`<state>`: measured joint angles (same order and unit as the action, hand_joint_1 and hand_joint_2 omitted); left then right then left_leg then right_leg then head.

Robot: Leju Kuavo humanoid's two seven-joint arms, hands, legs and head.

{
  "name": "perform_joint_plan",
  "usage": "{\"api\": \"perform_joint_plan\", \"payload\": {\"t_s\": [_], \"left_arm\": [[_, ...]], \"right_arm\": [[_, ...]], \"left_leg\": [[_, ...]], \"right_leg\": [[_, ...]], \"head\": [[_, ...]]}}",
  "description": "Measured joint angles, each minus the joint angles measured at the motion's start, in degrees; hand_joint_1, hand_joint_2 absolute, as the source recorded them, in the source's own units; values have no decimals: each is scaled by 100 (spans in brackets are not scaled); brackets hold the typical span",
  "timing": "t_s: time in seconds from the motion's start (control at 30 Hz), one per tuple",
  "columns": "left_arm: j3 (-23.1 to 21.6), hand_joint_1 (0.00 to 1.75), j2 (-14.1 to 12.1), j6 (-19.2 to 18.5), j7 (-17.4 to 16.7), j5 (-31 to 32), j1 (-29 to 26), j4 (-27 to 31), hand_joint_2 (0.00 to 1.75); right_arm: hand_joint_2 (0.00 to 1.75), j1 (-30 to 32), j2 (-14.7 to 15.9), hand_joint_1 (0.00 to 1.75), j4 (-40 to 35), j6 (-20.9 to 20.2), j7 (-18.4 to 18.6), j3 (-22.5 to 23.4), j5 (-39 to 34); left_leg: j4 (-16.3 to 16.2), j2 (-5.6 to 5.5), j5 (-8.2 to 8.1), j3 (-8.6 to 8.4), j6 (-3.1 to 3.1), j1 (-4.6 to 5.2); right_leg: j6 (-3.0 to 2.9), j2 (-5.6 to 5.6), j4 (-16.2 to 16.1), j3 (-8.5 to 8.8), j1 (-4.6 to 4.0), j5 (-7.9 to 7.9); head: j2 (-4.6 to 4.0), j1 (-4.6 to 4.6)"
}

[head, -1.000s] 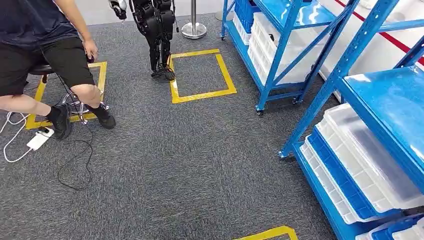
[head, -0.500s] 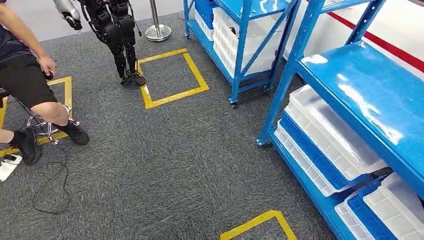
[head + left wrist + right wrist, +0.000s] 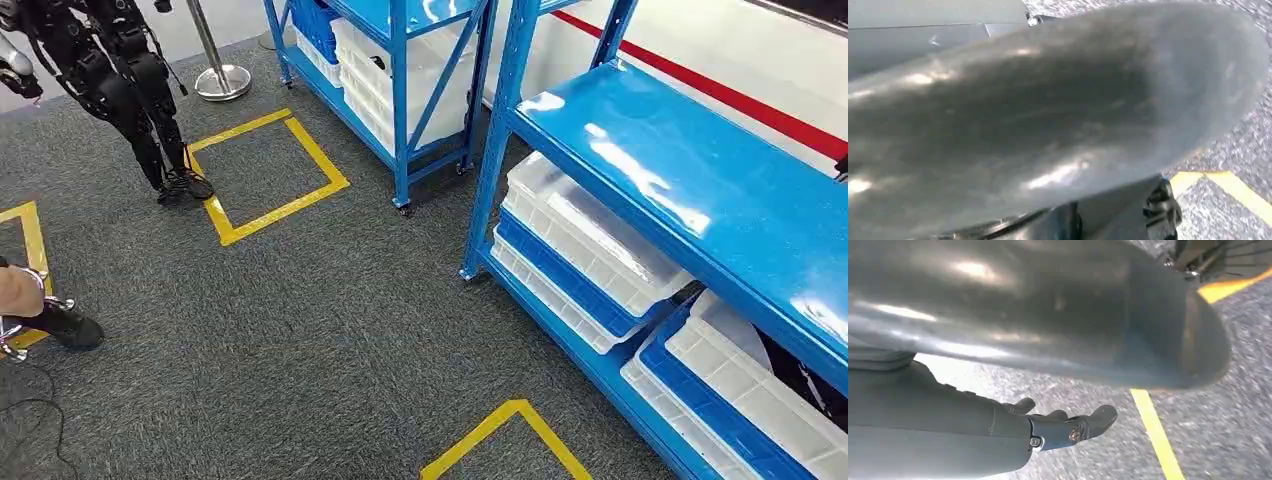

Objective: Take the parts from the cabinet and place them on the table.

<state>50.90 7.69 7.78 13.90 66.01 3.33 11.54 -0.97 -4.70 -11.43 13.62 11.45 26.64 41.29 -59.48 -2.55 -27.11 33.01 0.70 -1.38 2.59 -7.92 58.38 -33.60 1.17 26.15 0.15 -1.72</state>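
In the head view, a blue metal shelving rack [image 3: 640, 180] fills the right half of the frame, its glossy top shelf bare and catching the light. Under that shelf, at centre right, sits a stack of white and blue compartment trays [image 3: 580, 255]; a second stack of trays [image 3: 740, 390] lies at the lower right. These trays on the rack's lower level are where the parts would be, though no single part can be made out. A second blue rack [image 3: 400, 60] stands at the upper centre, with more white bins [image 3: 400, 75] on its lower shelf. Grey carpet [image 3: 300, 340] covers the floor, marked with a yellow tape square [image 3: 265, 175] at the upper left and a yellow tape corner [image 3: 505, 435] at the bottom centre. Another dark humanoid robot [image 3: 125, 90] stands at the upper left, next to a chrome stanchion base [image 3: 222, 80]. At the left edge a person's shoe [image 3: 62, 325] rests on the carpet.

In the left wrist view, a blurred grey cover takes up most of the frame; whether the left hand is released or clenched cannot be told.

In the right wrist view, the right hand [image 3: 1048, 427] reaches in from the left edge in the lower half, its dark fingers [image 3: 1098, 420] loosely extended, apart and holding nothing, above carpet crossed by a yellow tape line [image 3: 1155, 432].
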Motion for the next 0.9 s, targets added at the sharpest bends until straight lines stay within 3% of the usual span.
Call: {"api": "perform_joint_plan", "payload": {"t_s": [0.03, 0.07, 0.13, 0.17, 0.2, 0.23, 0.27, 0.3, 0.33, 0.37, 0.47, 0.5, 0.53, 0.57, 0.6, 0.67, 0.7, 0.73, 0.8, 0.83, 0.87, 0.9], "left_arm": [[0, 0, 4, 0, 2, 0, 4, 2, 0], [0, 0, 9, 0, 7, 0, 1, 2, 0], [4, 0, 4, 0, 7, 0, -10, 2, 0], [4, 0, 4, 0, 7, 2, -10, 2, 0], [4, 0, 7, 0, 7, 3, -8, 2, 0], [2, 0, 7, 0, 7, 9, -6, 2, 0], [4, 0, 15, 0, 7, 13, -4, 2, 0], [4, 0, 22, 2, 7, 15, -3, 2, 0], [2, 0, 22, 4, 9, 22, -3, 2, 0], [4, 0, 22, 4, 15, 22, -7, 2, 0], [4, 0, 28, 7, 13, 22, 15, 2, 0], [4, 0, 33, 7, 13, 24, 17, 4, 0], [2, 0, 33, 7, 15, 29, 19, 4, 0], [2, 0, 33, 7, 20, 29, 16, 4, 0], [4, 0, 33, 7, 17, 29, 7, 2, 0], [11, 0, 31, 7, 17, 44, -6, 2, 0], [11, 0, 31, 7, 13, 46, -9, 2, 0], [11, 0, 31, 7, 11, 46, -9, 2, 0], [9, 0, 31, 7, 11, 53, -4, 2, 0], [9, 0, 26, 7, 11, 55, -3, 2, 0], [11, 0, 31, 4, 11, 55, -3, -2, 0], [11, 0, 37, 4, 13, 59, 4, -4, 0]], "right_arm": [[0, 5, 0, 0, 0, 0, 0, 0, 2], [0, -16, -4, 0, 0, 0, 0, 0, 4], [0, -46, -9, 0, 0, -11, 0, 0, 22], [0, -46, -6, 0, 0, -22, -2, 0, 37], [0, -33, 7, 0, 0, -31, -4, 0, 46], [0, -19, 13, 0, 0, -35, -9, 0, 48], [0, -13, 26, 0, 0, -37, -15, 0, 50], [0, -24, 35, 0, 0, -37, -18, 0, 50], [0, -50, 33, 0, 0, -37, -20, 0, 52], [0, -70, 35, 0, 0, -39, -20, 0, 52], [0, -39, 42, 0, 0, -39, -22, 0, 52], [0, -43, 42, 0, 0, -39, -22, 0, 52], [0, -26, 35, 0, 0, -39, -22, 0, 50], [0, -25, 46, 0, 0, -39, -22, 0, 50], [0, -41, 48, 0, 0, -39, -22, 0, 55], [0, -49, 44, 0, 0, -39, -22, 0, 81], [0, -45, 44, 0, 0, -39, -22, 0, 92], [0, -35, 46, 0, 0, -39, -22, 0, 105], [0, -34, 44, 0, 0, -39, -22, 2, 120], [0, -42, 42, 0, 0, -39, -22, 2, 127], [0, -44, 50, 0, 0, -39, -26, 4, 144], [0, -46, 57, 0, 0, -37, -33, 4, 155]], "left_leg": [[21, 41, 8, -10, 26, 22], [23, 133, 3, -7, 80, 37], [23, 323, -12, 0, 103, 66], [22, 406, -19, 1, 113, 73], [22, 469, -24, -2, 113, 74], [22, 543, -28, -7, 110, 74], [22, 608, -33, -14, 103, 74], [22, 671, -44, -27, 85, 75], [15, 722, -71, -42, 48, 135], [18, 772, -97, -55, 0, 130], [72, 930, -111, -160, -81, 114], [57, 922, -141, -174, -123, 110], [-32, 685, -200, -172, -156, 75], [-288, 460, -388, -73, -161, 67], [-708, 335, -632, 118, -169, 65], [-1520, 250, -946, 533, -183, 67], [-1641, 245, -910, 624, -181, 65], [-1493, 242, -739, 589, -179, 61], [-638, 176, -188, 221, -183, 25], [-152, -19, 28, 4, -199, -18], [-62, -237, -92, -42, -218, -17], [-44, -139, -53, -33, -157, -3]], "right_leg": [[-14, 355, 137, -66, -26, 67], [-58, 622, 547, -291, -37, 278], [-109, 723, 1514, -799, -34, 643], [-84, 729, 1785, -945, -34, 694], [-45, 732, 1745, -930, -35, 640], [17, 749, 1381, -746, -35, 476], [66, 820, 814, -443, -37, 271], [84, 1020, 200, -89, -44, 98], [34, 1264, -1, -2, -86, 68], [-4, 1187, -19, 46, -94, 37], [-104, 1015, -30, -28, -125, -11], [-139, 952, -74, 100, -72, -47], [-156, 898, -98, 108, 2, -56], [-188, 854, -96, 124, 9, -64], [-221, 795, -95, 124, 5, -66], [-228, 637, -88, 125, -17, -61], [-228, 549, -87, 135, -20, -60], [-227, 472, -86, 146, -20, -58], [-218, 298, -73, 171, -5, -53], [-184, 218, -49, 167, 3, -32], [-139, 173, -19, 136, -46, -13], [-121, 119, -4, 100, -37, -19]], "head": [[0, 12], [0, 41], [0, 37], [0, 39], [0, 39], [0, 43], [0, 41], [0, 43], [0, 39], [0, 28], [0, 32], [0, 32], [0, 9], [0, -19], [0, -22], [0, -22], [0, -22], [0, -20], [0, -22], [0, -22], [0, -20], [0, -26]]}}
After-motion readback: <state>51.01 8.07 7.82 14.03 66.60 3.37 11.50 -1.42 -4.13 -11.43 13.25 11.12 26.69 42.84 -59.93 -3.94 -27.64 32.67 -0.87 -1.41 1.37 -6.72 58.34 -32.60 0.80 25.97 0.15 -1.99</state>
